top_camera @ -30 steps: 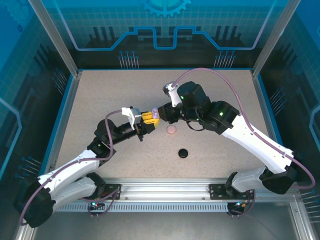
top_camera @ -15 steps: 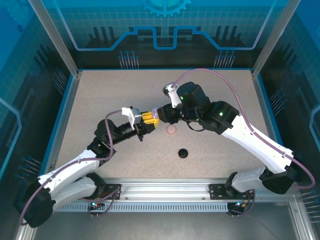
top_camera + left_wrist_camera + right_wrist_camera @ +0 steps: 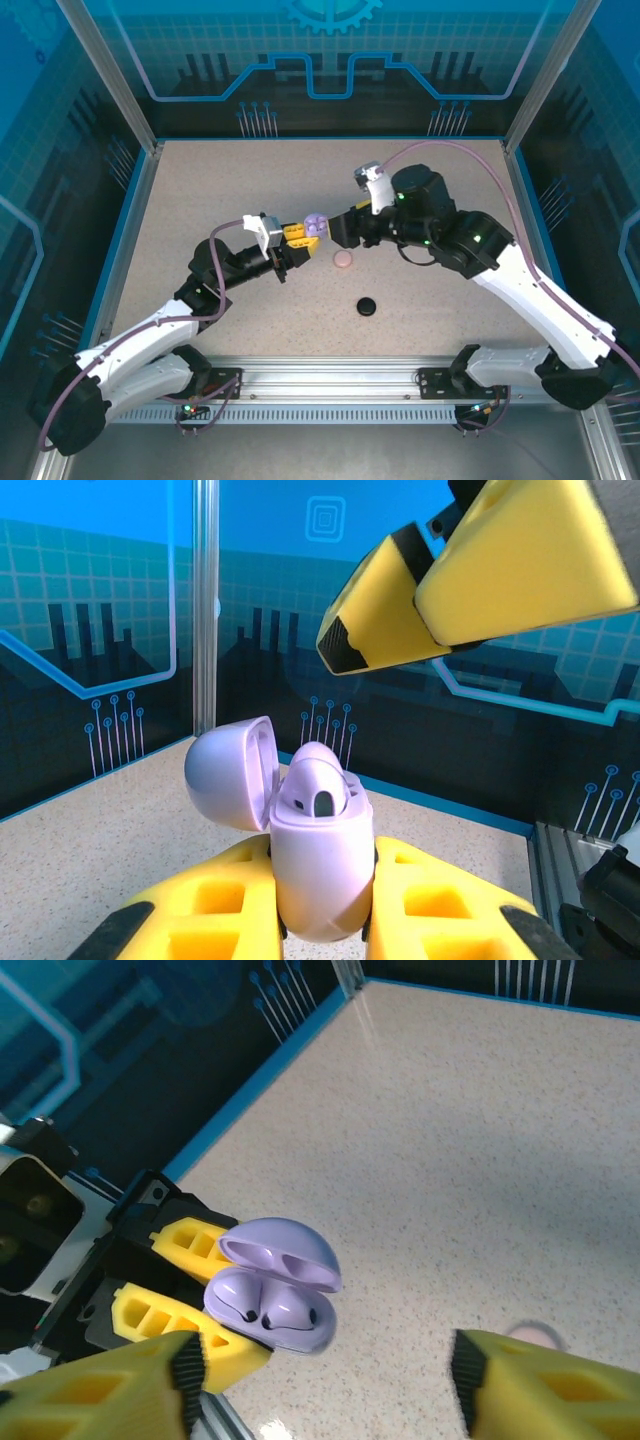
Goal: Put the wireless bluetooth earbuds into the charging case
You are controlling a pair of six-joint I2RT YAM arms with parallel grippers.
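Here the left gripper (image 3: 303,233) is clamped on the lilac charging case (image 3: 270,1300), its yellow fingers (image 3: 440,900) pressed against either side of the case's lower half. It holds the case in the air above the middle of the bench (image 3: 220,190). The case stands roughly upright with its lid swung back on the hinge. Inside lie the two lilac earbuds (image 3: 268,1312), side by side in their wells. They look seated, though the right wrist view is too oblique to say whether they are pressed fully home. In the left wrist view, the rounded top of one earbud shows just above the rim of the case.

The right gripper (image 3: 325,1375) has its jaws well apart and holds nothing. Its yellow pads stand just beside the open case, on the side away from the left arm, without touching the case or the lid. In the left wrist view the same pads hang above and beyond the case, clear of it.

A pink case (image 3: 343,259) rests on the bench near its centre, just below the two grippers. A black case (image 3: 367,306) lies apart from it, closer to the near edge. From above, both appear closed.
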